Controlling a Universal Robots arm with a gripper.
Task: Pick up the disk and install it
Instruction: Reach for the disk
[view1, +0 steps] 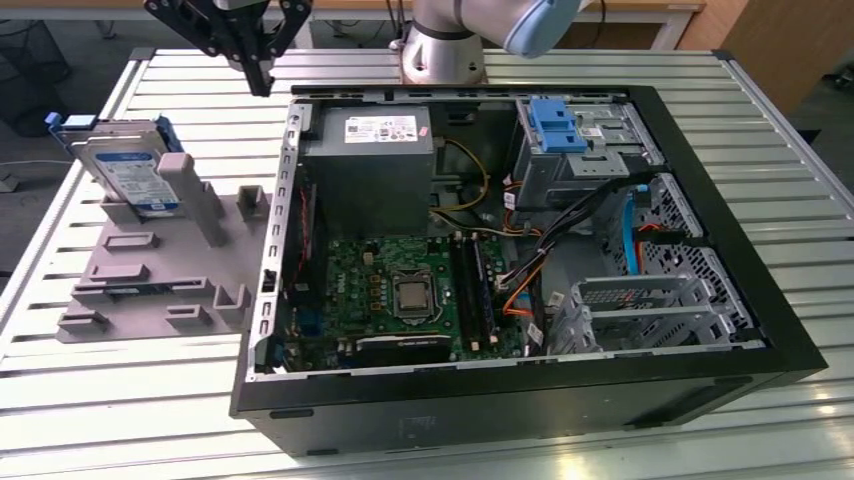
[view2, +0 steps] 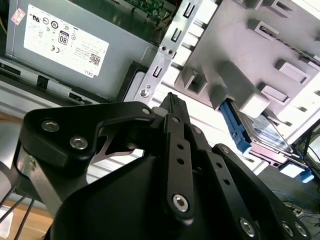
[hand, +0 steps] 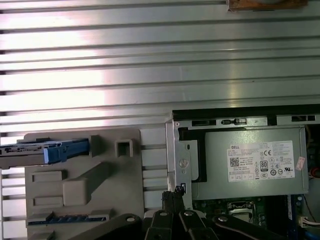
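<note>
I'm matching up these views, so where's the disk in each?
Exterior view: the disk stands on edge in the grey fixture, at the exterior view's left.
Second wrist view: the disk sits beside a fixture block.
First wrist view: edge-on at the fixture's end.
Shared landmark: the grey fixture.

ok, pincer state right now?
Pincer: closed, holding nothing; silver rectangular hard drive with blue frame stands apart in the grey plastic rack.
</note>
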